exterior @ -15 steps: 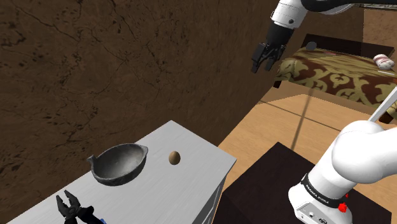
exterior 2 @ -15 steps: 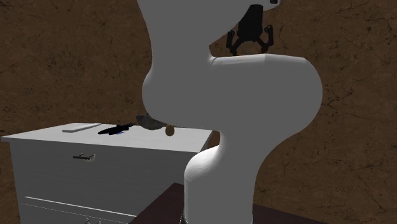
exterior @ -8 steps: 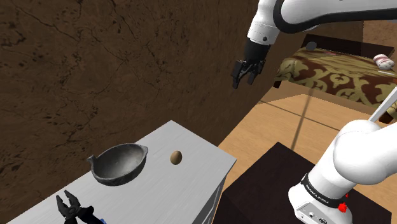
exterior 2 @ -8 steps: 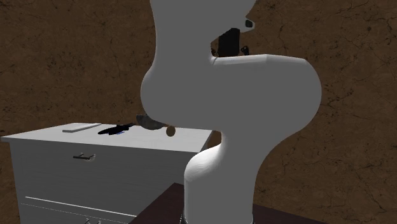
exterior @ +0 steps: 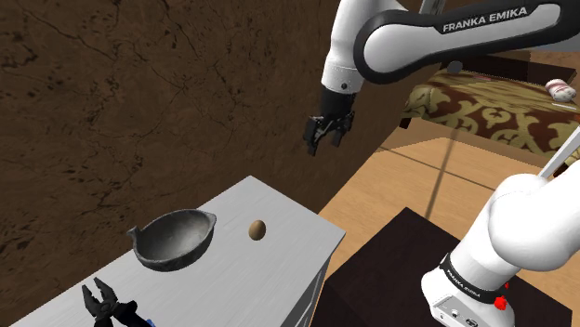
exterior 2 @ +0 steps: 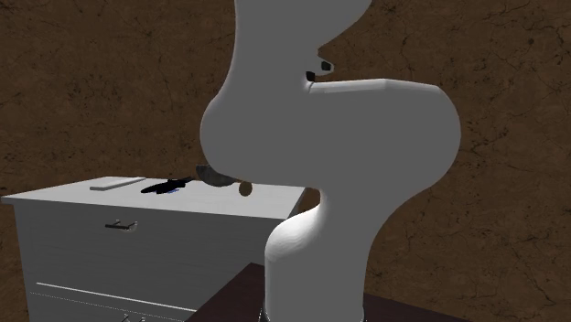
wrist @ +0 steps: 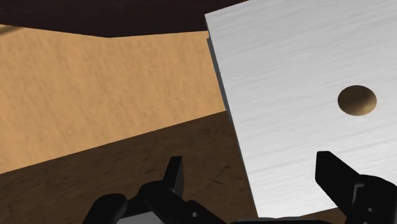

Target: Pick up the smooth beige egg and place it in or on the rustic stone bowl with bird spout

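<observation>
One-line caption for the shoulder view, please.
Open pincer hangs well above the white tabletop, where a brown egg lies beside a dark bowl.

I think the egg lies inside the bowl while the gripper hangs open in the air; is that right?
Not quite: the egg lies on the cabinet beside the bowl, not inside it, as the shoulder view shows. The gripper does hang open in the air.

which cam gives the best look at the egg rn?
Wrist view: the brown egg sits unobstructed on the white cabinet top, seen from above. Shoulder view shows it small, beside the dark bowl. Second exterior view shows it as a speck on the top, next to the arm.
</observation>
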You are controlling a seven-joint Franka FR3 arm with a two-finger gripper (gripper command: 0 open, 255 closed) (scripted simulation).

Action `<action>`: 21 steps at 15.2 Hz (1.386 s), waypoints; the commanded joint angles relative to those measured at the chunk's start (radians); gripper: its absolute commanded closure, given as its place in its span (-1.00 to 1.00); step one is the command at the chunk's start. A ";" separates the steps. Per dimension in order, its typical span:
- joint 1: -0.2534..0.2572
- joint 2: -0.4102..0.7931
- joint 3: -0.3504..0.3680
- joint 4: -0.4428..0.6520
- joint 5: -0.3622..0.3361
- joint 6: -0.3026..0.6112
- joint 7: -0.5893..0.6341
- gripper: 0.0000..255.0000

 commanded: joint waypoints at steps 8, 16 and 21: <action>0.051 0.272 0.135 0.099 -0.019 0.113 0.159 -1.00; 0.116 0.552 0.211 0.252 -0.108 0.173 0.316 -1.00; 0.146 0.642 0.215 0.280 -0.145 0.217 0.360 -1.00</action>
